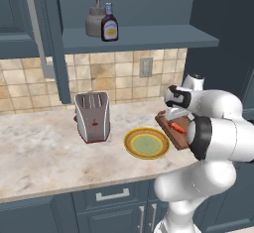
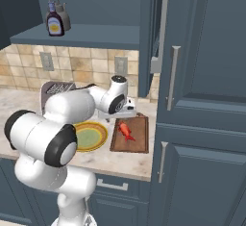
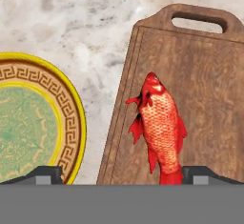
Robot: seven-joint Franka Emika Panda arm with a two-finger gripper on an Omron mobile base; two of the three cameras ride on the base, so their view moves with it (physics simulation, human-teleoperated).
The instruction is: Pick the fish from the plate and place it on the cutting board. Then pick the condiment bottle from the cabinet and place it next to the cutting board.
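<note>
I see the fish lying on the cutting board, head toward twelve o'clock in the hand view. The plate sits at nine o'clock. My gripper hangs above, jaws wide apart, holding nothing.

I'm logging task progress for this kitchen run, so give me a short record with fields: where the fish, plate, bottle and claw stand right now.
fish: lying on the cutting board, near its plate-side edge
plate: on the counter beside the board, nothing on it
condiment bottle: upright on the cabinet shelf, next to a grey pot
claw: open, above the fish, holding nothing
toaster: on the counter, beside the plate
</note>
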